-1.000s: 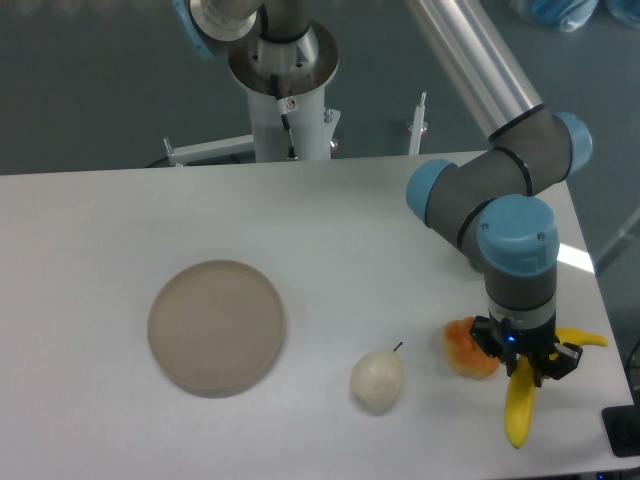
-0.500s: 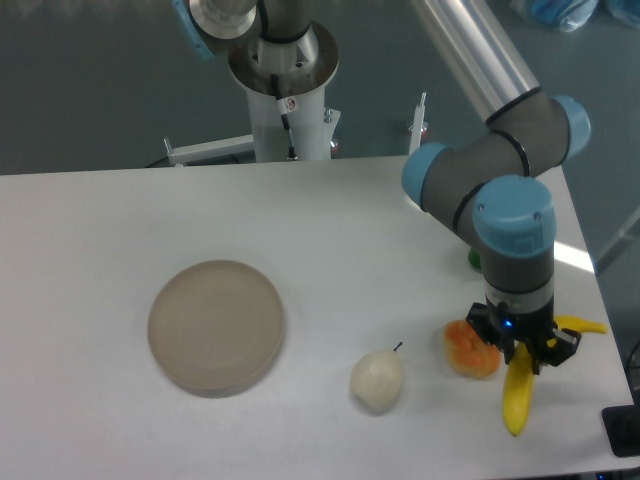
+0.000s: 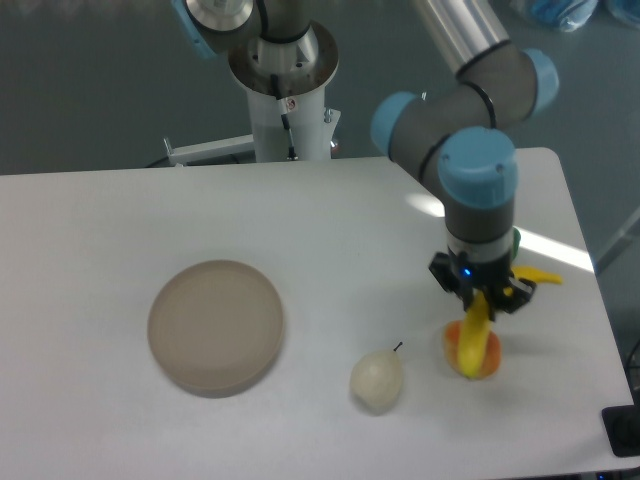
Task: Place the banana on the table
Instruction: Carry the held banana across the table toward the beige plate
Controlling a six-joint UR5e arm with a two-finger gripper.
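Observation:
The bright yellow banana (image 3: 474,330) hangs in my gripper (image 3: 481,296), lifted above the white table (image 3: 320,220) at the right. My gripper is shut on the banana near its stem end; the stem (image 3: 540,276) sticks out to the right and the long end points down in front of the orange fruit (image 3: 487,358). The jaws are in plain view below the wrist.
A round beige-grey plate (image 3: 216,325) lies on the left half of the table. A pale pear (image 3: 377,380) lies near the front, left of the orange fruit. A small green thing (image 3: 516,238) shows behind the wrist. The table's right edge is close.
My gripper has lifted the banana off the table's front right and carried it up and to the left, over the orange fruit.

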